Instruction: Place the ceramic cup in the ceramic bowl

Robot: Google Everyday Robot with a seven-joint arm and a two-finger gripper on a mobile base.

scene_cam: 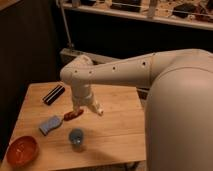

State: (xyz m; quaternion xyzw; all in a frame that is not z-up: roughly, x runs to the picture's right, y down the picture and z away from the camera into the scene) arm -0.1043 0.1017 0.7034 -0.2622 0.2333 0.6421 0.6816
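The ceramic cup [76,139] is small, blue-grey and stands upright on the wooden table [117,130] near its front edge. The ceramic bowl [21,151] is orange-red and sits at the table's front left corner, apart from the cup. My gripper [86,109] hangs from the white arm above the table's middle, higher than the cup and a little behind it. Its two white fingers [97,108] are spread apart and hold nothing.
The flat light-blue head of a tool lies left of the cup. Its red-brown handle [73,115] lies just behind the cup under the gripper. A black bar-shaped object [53,94] lies at the table's back left. A metal rack stands behind the table.
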